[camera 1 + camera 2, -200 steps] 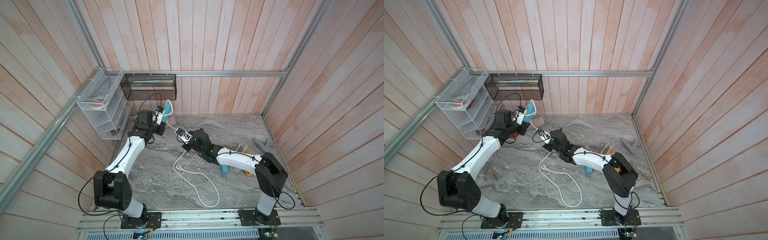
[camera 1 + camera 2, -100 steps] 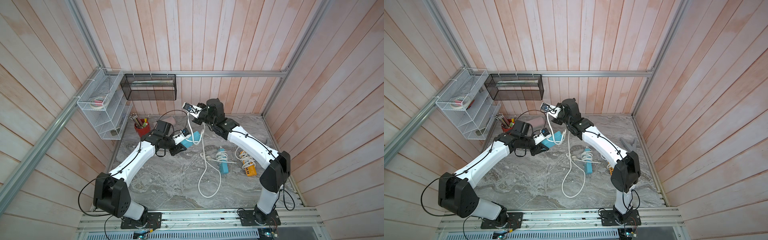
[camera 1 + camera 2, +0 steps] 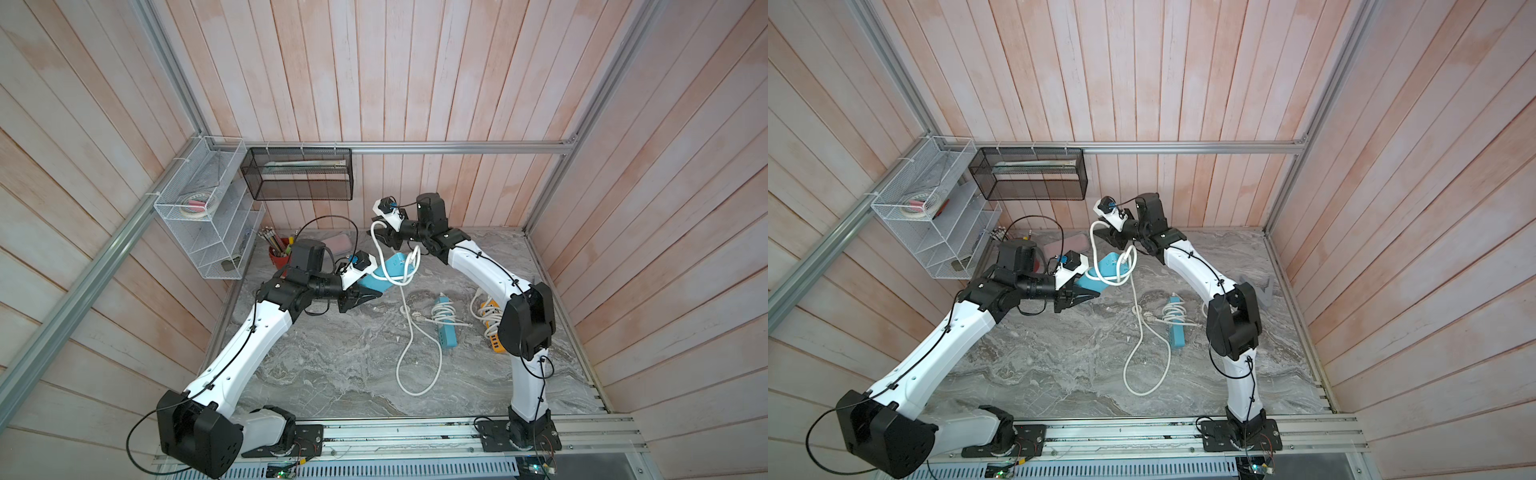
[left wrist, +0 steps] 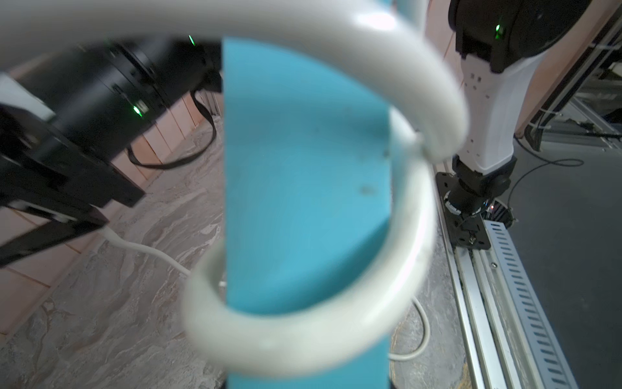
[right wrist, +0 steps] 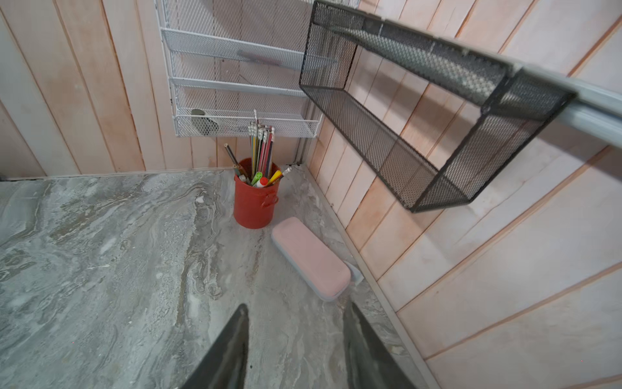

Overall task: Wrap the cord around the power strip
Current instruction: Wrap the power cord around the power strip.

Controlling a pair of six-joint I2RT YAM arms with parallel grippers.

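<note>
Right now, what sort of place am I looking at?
Likely a mock office desk inside a robot test booth: a red pencil cup, wire wall shelves, and panelled walls on a metal frame.

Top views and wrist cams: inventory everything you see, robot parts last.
held power strip: 1, blue, raised, mid-scene
cord: 1, white, looped round the held power strip, trailing down
wrapped power strip: 1, blue, lying flat, cord coiled round it
yellow power strip: 1, yellow, beside the wrapped power strip
pen cup: 1, red, far corner
pink case: 1, pink, beside the pen cup
wire rack: 1, white, side wall
mesh basket: 1, black, back wall
table: 1, grey marble, work surface
left gripper: 1, black, shut on the held power strip
right gripper: 1, black, open, empty
</note>
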